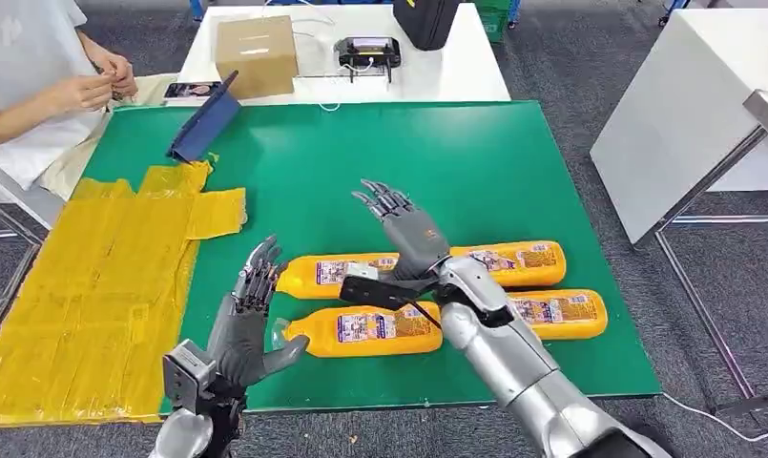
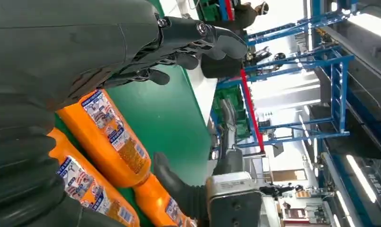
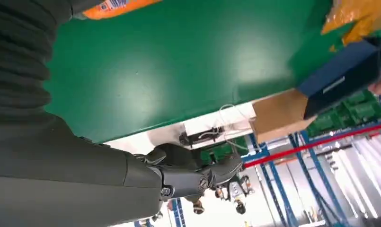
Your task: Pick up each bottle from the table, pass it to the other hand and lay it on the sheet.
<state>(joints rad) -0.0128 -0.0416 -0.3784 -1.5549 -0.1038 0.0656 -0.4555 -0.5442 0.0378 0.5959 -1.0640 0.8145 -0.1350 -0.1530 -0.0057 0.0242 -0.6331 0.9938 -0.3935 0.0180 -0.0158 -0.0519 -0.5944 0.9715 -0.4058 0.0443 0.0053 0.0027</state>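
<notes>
Several orange bottles lie on their sides on the green table [image 1: 361, 162]: two nearer the sheet [image 1: 332, 275] [image 1: 370, 329] and two farther right [image 1: 513, 262] [image 1: 556, 313]. My right hand [image 1: 404, 224] hovers over the upper pair, fingers spread and holding nothing. My left hand [image 1: 251, 320] stands open beside the caps of the two left bottles, its thumb close to the lower one. The crumpled yellow sheet [image 1: 93, 286] covers the table's left side. In the left wrist view, the bottles [image 2: 112, 137] lie under the open left hand [image 2: 188, 42]. The right wrist view shows the empty right hand [image 3: 188, 175] and one bottle [image 3: 112, 7].
A blue case [image 1: 203, 124] sits at the sheet's far corner, also in the right wrist view [image 3: 344, 80]. Behind the green table are a cardboard box [image 1: 256, 52] and a black device [image 1: 368, 52]. A person [image 1: 65, 86] sits at the far left. A white table [image 1: 685, 105] stands right.
</notes>
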